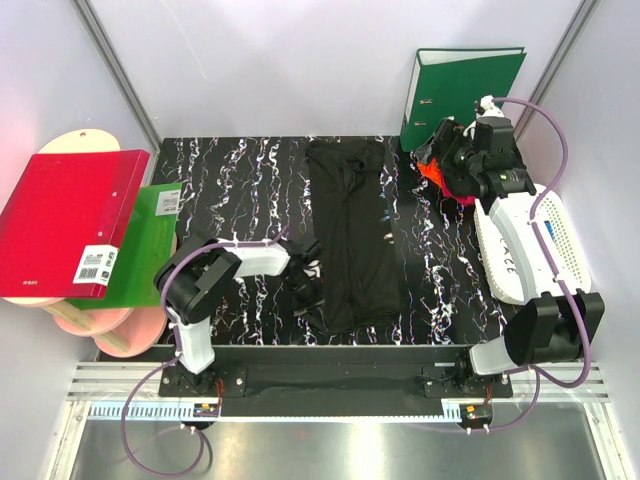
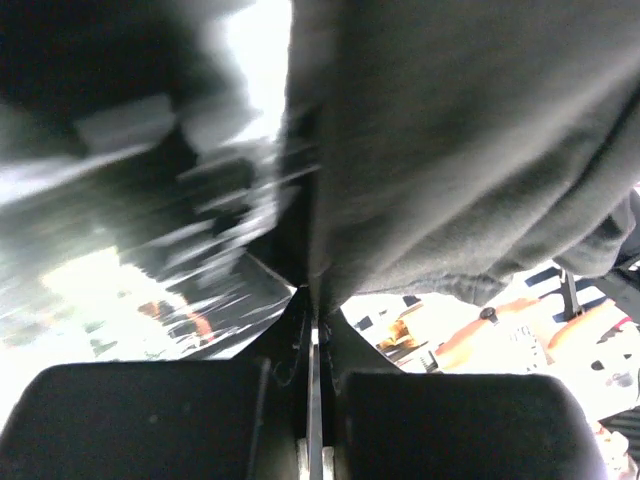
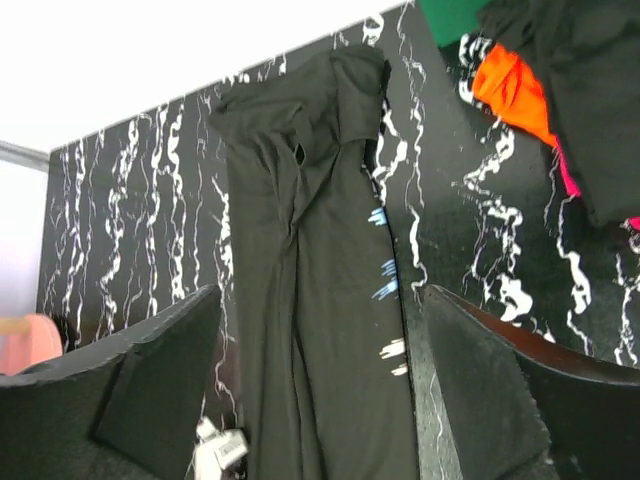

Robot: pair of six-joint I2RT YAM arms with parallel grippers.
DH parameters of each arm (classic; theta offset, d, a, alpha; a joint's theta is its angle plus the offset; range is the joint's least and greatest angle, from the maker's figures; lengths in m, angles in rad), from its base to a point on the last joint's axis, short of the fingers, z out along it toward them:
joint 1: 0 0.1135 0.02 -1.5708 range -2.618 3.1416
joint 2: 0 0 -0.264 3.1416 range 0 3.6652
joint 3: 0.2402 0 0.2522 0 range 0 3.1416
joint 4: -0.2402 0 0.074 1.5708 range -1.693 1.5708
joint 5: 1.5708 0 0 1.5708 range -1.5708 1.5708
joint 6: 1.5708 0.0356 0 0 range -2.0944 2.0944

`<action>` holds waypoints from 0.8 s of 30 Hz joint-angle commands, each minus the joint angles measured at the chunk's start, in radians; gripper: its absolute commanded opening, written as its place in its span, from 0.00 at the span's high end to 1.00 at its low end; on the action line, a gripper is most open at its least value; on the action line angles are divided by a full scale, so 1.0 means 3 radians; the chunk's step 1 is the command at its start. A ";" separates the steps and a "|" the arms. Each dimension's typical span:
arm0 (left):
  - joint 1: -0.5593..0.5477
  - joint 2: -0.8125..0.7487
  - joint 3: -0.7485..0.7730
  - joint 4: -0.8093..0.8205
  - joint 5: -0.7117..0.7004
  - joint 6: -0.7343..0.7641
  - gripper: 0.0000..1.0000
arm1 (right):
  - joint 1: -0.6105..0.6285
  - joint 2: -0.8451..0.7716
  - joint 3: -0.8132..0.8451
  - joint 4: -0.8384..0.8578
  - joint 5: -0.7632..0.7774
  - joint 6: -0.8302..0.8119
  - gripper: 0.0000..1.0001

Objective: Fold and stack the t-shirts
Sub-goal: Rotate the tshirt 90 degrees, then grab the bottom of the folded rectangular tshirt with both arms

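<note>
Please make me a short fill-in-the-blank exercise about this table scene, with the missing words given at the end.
1. The left end effector is shut on the near edge of the long ___ shirt.
2. The right end effector holds nothing; it is ___.
3. The binder that stands upright at the back is ___.
4. The lattice basket at the right is ___.

Missing words: black; open; green; white.

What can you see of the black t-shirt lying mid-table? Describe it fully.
The black t-shirt is soft, matte cloth, folded lengthwise into a wrinkled strip running near to far across the marbled table. Small pale-blue print marks show along one edge. The left gripper is shut on its near left edge.
</note>
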 commanded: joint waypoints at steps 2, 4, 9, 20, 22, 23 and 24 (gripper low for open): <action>0.0076 -0.0095 -0.0136 -0.0356 -0.0497 0.0373 1.00 | -0.0008 -0.0065 0.0005 -0.0008 -0.0192 0.0013 0.04; 0.0071 -0.0131 -0.0075 -0.0412 -0.0471 0.0450 0.67 | -0.0008 -0.0039 0.0036 -0.0028 -0.0278 -0.0027 0.00; 0.0071 -0.0422 0.0196 -0.0877 -0.0700 0.0675 0.01 | -0.0013 0.0048 0.0011 -0.0069 -0.0463 -0.0064 0.00; 0.0066 -0.0622 0.1004 -0.1379 -0.0998 0.0818 0.01 | -0.0018 0.0491 -0.0276 -0.0737 -0.1305 0.0315 0.11; 0.0066 -0.0520 0.1056 -0.1368 -0.1008 0.0798 0.01 | -0.0013 0.0625 -0.0296 -0.1186 -0.1429 0.0351 0.12; 0.0066 -0.0500 0.1046 -0.1333 -0.1023 0.0783 0.01 | -0.0023 0.0697 -0.0387 -0.1320 -0.1526 0.0315 0.12; 0.0071 -0.0489 0.1020 -0.1302 -0.1029 0.0757 0.01 | -0.0033 0.0702 -0.0459 -0.1448 -0.1521 0.0274 0.12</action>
